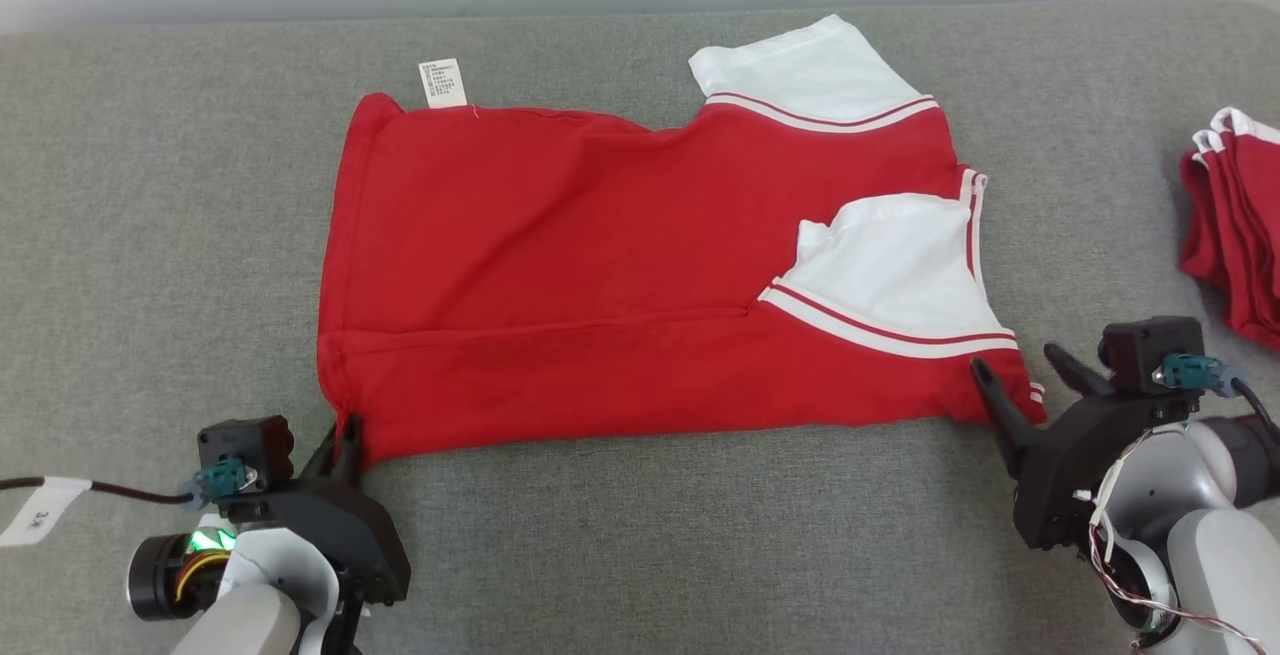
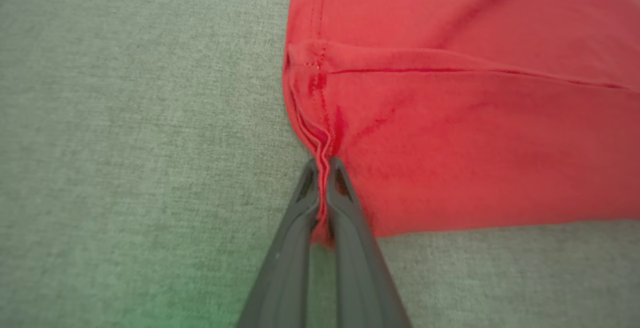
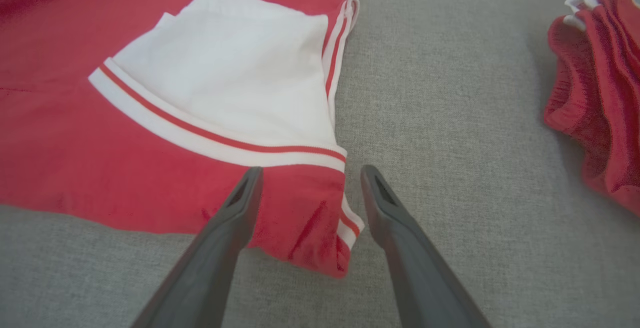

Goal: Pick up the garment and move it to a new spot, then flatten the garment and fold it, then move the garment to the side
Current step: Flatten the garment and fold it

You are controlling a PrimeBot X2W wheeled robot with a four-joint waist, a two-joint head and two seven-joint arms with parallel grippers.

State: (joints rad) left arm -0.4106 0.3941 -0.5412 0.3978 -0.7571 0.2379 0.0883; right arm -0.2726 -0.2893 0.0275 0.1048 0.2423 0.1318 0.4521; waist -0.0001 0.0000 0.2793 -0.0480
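The garment [image 1: 600, 275] is a red shirt with white sleeves, spread on the grey padded surface with its near strip folded over. My left gripper [image 1: 346, 432] is shut on the garment's near left corner; in the left wrist view the red hem [image 2: 320, 137] is pinched between the closed fingers [image 2: 345, 203]. My right gripper [image 1: 1015, 360] stands open at the near right corner, one finger on each side of the red cloth by the striped edge [image 3: 345, 220], seen in the right wrist view as the right gripper [image 3: 310, 175].
A stack of folded red and white garments [image 1: 1235, 225] lies at the far right edge, also a stack [image 3: 595, 87] in the right wrist view. A white care label [image 1: 442, 83] sticks out from the shirt's far edge. Grey surface [image 1: 680, 535] lies bare near me.
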